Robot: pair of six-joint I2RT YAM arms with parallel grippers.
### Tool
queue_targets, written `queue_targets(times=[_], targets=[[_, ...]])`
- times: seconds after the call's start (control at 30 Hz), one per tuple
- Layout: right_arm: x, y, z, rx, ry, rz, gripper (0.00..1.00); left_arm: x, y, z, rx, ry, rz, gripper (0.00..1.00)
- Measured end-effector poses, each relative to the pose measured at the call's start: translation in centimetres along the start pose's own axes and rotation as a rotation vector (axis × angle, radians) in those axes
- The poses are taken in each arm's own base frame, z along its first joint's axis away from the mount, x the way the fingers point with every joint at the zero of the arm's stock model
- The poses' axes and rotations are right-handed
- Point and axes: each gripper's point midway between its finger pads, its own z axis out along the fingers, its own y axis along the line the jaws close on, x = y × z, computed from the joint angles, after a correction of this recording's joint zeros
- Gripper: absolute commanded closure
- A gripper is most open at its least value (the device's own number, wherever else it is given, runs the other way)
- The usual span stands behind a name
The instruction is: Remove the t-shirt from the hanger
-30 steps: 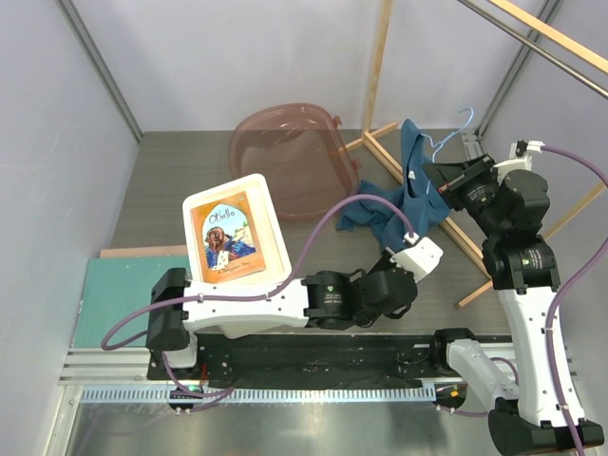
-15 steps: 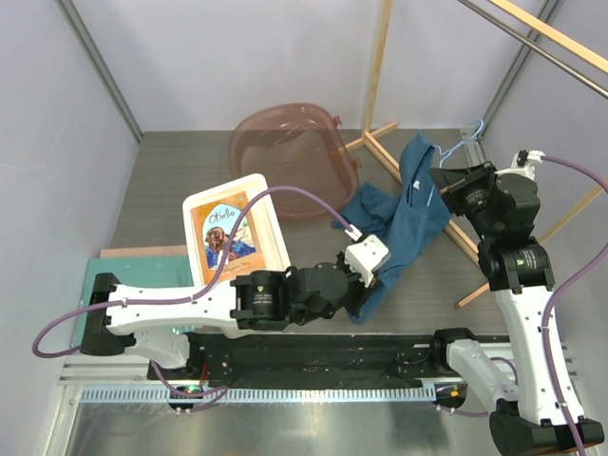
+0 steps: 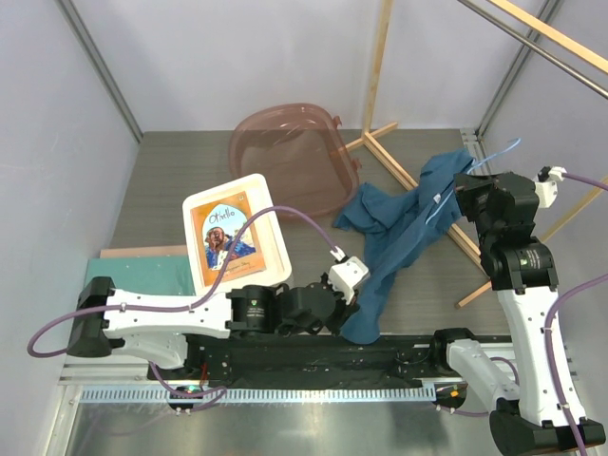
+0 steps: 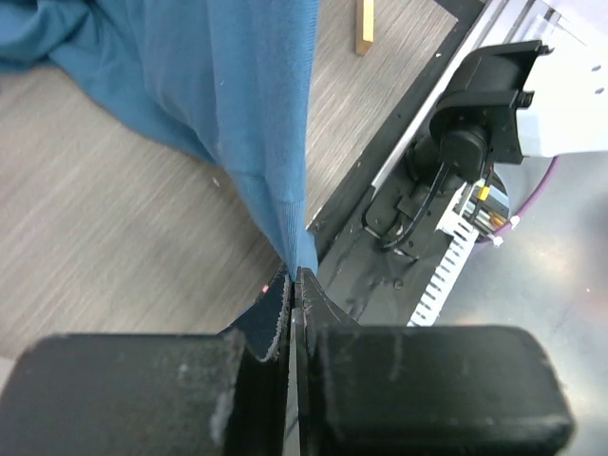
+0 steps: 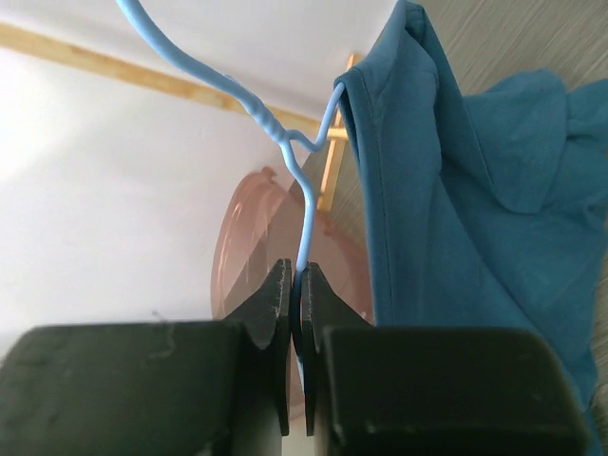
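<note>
Left end effector (image 4: 293, 277): closed on the hem of the t-shirt (image 3: 399, 233).
Right end effector (image 5: 296, 274): pinched shut on the hanger (image 5: 273, 128) wire, held above the counter (image 3: 180, 176).
Position: t-shirt stretched between both, collar at the hanger.

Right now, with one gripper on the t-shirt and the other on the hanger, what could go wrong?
1. The left gripper pinches only the hem edge of the t-shirt, so the stretched cloth may slip out.
2. The right gripper holds the thin wire of the hanger at its fingertips, and a hard pull may twist it loose.
3. The t-shirt lies across the wooden rack pole and may snag there.
</note>
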Motion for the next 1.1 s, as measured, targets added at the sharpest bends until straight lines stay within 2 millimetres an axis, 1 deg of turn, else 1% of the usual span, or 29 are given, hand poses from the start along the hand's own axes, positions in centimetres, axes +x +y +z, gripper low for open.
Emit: queue_targets(times=[0.13, 0.27, 0.3, 0.33, 0.37, 0.4, 0.43, 0.47, 0.53, 0.57, 0.67, 0.77, 0.83, 0.87, 0.93, 1.0, 1.1], targets=[[-0.9, -0.5, 0.1, 0.026, -0.049, -0.009, 0.99, 0.7, 0.4, -0.8, -0.002, -0.004, -0.029, 1.00], [-0.7, -0.4, 0.1, 0.018, -0.040, -0.024, 0.99, 0.2, 0.4, -1.5, 0.007, -0.017, -0.032, 1.00], [-0.6, -0.3, 0.0, 0.012, -0.030, -0.026, 0.99, 0.1, 0.3, -1.6, 0.008, -0.017, -0.028, 0.97], [-0.4, -0.2, -0.1, 0.004, -0.019, -0.027, 0.99, 0.0, 0.2, -1.6, 0.008, -0.016, -0.024, 0.86], [-0.2, -0.1, -0.2, -0.005, -0.007, -0.026, 0.99, -0.3, 0.1, -1.6, 0.008, -0.015, -0.018, 0.57], [0.0, 0.1, -0.3, -0.013, 0.005, -0.025, 0.99, -0.7, 0.0, -1.6, 0.007, -0.016, -0.006, 0.43], [0.2, 0.3, -0.5, -0.023, 0.018, -0.024, 0.99, -1.2, -0.2, -1.5, 0.005, -0.020, 0.006, 0.33], [0.4, 0.6, -0.6, -0.034, 0.030, -0.024, 0.99, -1.8, -0.4, -1.4, 0.006, -0.028, 0.011, 0.19], [0.7, 0.8, -0.8, -0.048, 0.047, -0.023, 0.99, -3.0, -0.9, -1.1, 0.009, -0.044, 0.027, 0.09], [0.8, 1.0, -0.9, -0.054, 0.055, -0.022, 0.99, -3.7, -1.3, -1.0, 0.013, -0.051, 0.031, 0.00], [1.2, 1.2, -1.1, -0.068, 0.078, -0.023, 0.99, -6.2, -2.4, -0.9, 0.038, -0.089, 0.050, 0.00], [1.6, 1.5, -1.3, -0.082, 0.101, -0.023, 0.99, -9.2, -3.4, -0.5, 0.057, -0.133, 0.049, 0.00], [1.8, 1.7, -1.4, -0.093, 0.115, -0.023, 0.99, -11.1, -3.6, 0.0, 0.058, -0.160, 0.041, 0.00], [1.8, 1.9, -1.6, -0.100, 0.119, -0.022, 0.99, -11.9, -3.3, 0.6, 0.051, -0.168, 0.038, 0.01], [1.7, 2.3, -1.9, -0.115, 0.121, -0.020, 0.99, -12.5, -2.5, 1.6, 0.032, -0.167, 0.031, 0.03], [1.4, 2.8, -2.4, -0.132, 0.120, -0.018, 0.99, -12.1, -1.5, 3.0, 0.015, -0.144, 0.025, 0.10], [1.3, 3.2, -2.9, -0.152, 0.119, -0.015, 0.99, -10.9, -0.4, 4.8, 0.012, -0.094, 0.009, 0.33]])
